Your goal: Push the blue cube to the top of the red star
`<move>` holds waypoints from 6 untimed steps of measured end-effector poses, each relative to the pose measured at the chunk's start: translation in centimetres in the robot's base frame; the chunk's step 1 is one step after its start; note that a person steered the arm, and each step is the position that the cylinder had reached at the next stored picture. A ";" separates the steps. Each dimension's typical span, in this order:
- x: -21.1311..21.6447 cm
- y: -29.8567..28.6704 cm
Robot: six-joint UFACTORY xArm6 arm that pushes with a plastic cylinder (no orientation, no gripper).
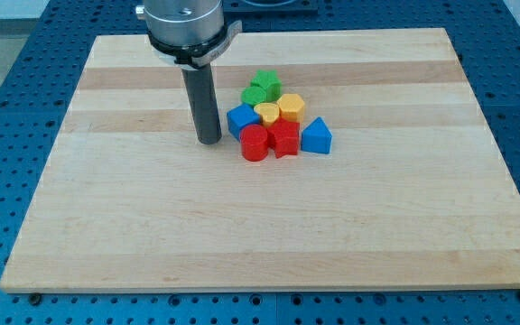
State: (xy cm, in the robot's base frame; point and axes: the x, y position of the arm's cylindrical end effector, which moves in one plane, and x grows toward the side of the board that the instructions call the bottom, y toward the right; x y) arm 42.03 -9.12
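Note:
The blue cube (240, 119) sits at the left of a tight cluster of blocks near the board's middle. The red star (284, 138) lies at the cluster's bottom, to the lower right of the blue cube. A red cylinder (255, 143) touches the star's left side, just below the blue cube. My tip (209, 140) rests on the board just left of the cluster, a small gap from the blue cube and the red cylinder.
A yellow heart (266, 112) and a yellow hexagon (291, 107) sit above the red star. Two green blocks (262, 88) lie at the cluster's top. A blue triangle (316, 136) touches the star's right. The wooden board (106, 226) ends at blue pegboard.

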 end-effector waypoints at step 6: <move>-4.0 4.4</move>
State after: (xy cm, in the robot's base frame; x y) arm 38.02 -4.75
